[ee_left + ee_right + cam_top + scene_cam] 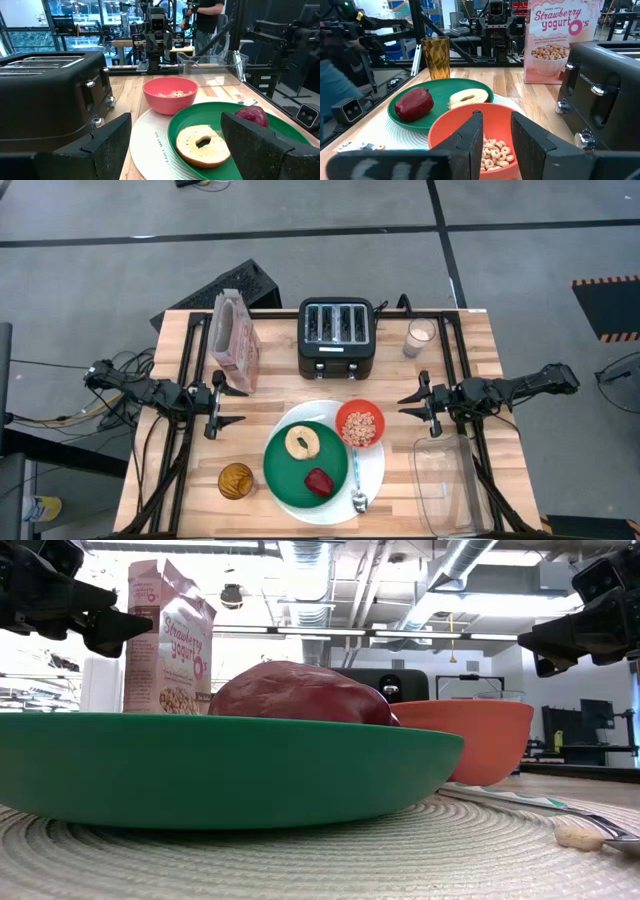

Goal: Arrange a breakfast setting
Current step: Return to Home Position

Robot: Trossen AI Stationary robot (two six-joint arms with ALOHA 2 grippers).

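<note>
Red-orange bowl (447, 132) holds cereal rings (492, 152). Just beyond bowl, green plate (440, 90) bears red fruit (411, 104), bagel half (467, 97); cereal box (562, 42) farther beyond.

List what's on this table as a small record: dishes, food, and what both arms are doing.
Green plate: on white mat, holds bagel half and red fruit
Orange bowl: at mat's edge beside plate, cereal inside
Spoon: on mat, right of plate
Cereal box: upright, left of toaster
Left end effector: open, empty, raised left of setting
Right end effector: open, empty, raised right of bowl
</note>
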